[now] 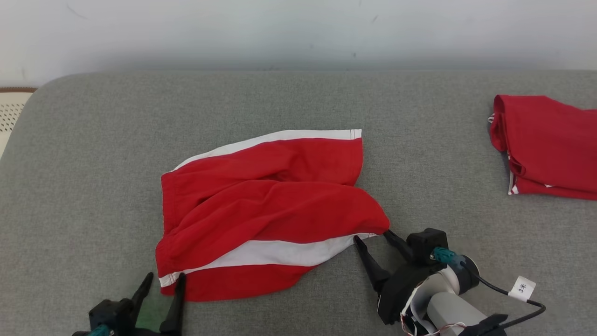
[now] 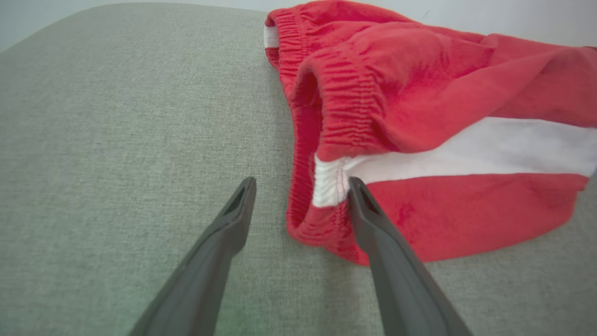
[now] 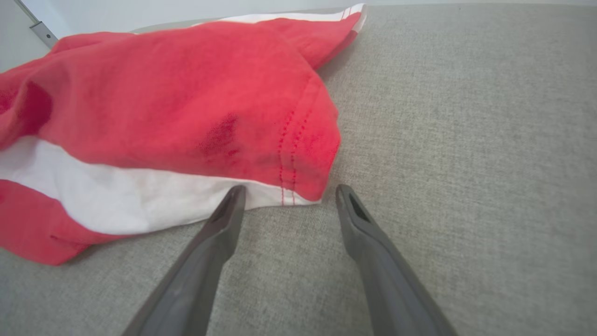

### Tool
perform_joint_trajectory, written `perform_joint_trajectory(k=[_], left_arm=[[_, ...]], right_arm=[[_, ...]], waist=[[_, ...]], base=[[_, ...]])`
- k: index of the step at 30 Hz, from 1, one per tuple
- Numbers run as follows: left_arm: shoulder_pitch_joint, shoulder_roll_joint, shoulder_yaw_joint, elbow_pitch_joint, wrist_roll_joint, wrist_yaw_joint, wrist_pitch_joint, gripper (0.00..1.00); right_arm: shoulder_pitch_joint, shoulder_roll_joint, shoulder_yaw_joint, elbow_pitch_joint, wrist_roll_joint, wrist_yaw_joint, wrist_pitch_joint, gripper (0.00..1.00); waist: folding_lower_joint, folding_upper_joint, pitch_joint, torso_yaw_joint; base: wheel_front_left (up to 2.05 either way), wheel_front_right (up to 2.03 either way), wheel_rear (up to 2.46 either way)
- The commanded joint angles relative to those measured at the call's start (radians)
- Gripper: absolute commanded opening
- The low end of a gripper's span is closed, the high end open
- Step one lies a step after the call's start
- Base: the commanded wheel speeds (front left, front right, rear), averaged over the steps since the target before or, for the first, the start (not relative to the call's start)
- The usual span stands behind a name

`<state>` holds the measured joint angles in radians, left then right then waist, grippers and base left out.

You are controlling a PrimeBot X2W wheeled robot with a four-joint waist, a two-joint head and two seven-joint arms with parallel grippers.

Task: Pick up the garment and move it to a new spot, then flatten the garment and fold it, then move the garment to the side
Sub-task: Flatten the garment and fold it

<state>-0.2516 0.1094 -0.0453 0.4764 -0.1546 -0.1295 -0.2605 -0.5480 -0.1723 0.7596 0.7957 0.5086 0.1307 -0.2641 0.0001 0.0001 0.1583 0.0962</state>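
Left gripper [image 1: 166, 276] and right gripper [image 1: 371, 235], jaws apart, sit beside the shorts [image 1: 270, 205]; one other red garment [image 1: 550, 144] lies well apart.

**Grey cushion against a pale wall**

A broad grey woven-fabric cushion with a rounded corner [image 1: 93, 140] spreads below a plain whitish wall [image 1: 298, 32] bearing a few faint scuffs. Beyond the cushion's left edge sits a cream perforated panel with a brown rim [image 1: 11, 109]. Light is soft and even.
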Motion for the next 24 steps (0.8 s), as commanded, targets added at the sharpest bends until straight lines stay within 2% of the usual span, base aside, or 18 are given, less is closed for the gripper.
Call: perform_joint_trajectory(k=[1, 2, 3, 4, 12, 24], left_arm=[[-0.014, 0.005, -0.007, 0.009, -0.016, 0.0, -0.004, 0.86], [-0.021, 0.006, -0.015, 0.015, -0.022, 0.0, -0.004, 0.45], [-0.034, 0.017, -0.04, 0.032, -0.026, 0.0, -0.004, 0.11], [-0.041, 0.022, -0.047, 0.036, -0.034, 0.0, -0.004, 0.0], [-0.015, 0.032, -0.06, -0.013, -0.069, 0.0, -0.004, 0.0], [0.095, 0.065, -0.083, -0.24, -0.07, 0.0, -0.004, 0.0]], right_arm=[[-0.013, 0.002, 0.009, 0.008, 0.013, 0.0, -0.002, 0.84], [-0.02, 0.001, 0.017, 0.013, 0.016, 0.0, -0.002, 0.27], [-0.033, 0.001, 0.029, 0.02, 0.024, 0.0, -0.002, 0.0], [-0.038, 0.001, 0.033, 0.019, 0.029, 0.0, -0.002, 0.0], [-0.016, -0.028, 0.027, -0.035, 0.04, 0.0, -0.002, 0.0], [0.096, -0.12, 0.077, -0.241, 0.159, 0.0, 0.0, 0.0]], waist=[[-0.0001, -0.0001, 0.009, 0.007], [-0.0001, -0.0001, 0.013, 0.008], [-0.0001, -0.0001, 0.023, 0.01], [-0.0001, -0.0001, 0.028, 0.01], [-0.0001, -0.0001, 0.024, 0.002], [-0.0001, -0.0001, -0.053, -0.028]], base=[[0.0, 0.0, 0.0], [0.0, 0.0, 0.0], [0.0, 0.0, 0.0], [0.0, 0.0, 0.0], [0.0, 0.0, 0.0], [0.0, 0.0, 0.0]])
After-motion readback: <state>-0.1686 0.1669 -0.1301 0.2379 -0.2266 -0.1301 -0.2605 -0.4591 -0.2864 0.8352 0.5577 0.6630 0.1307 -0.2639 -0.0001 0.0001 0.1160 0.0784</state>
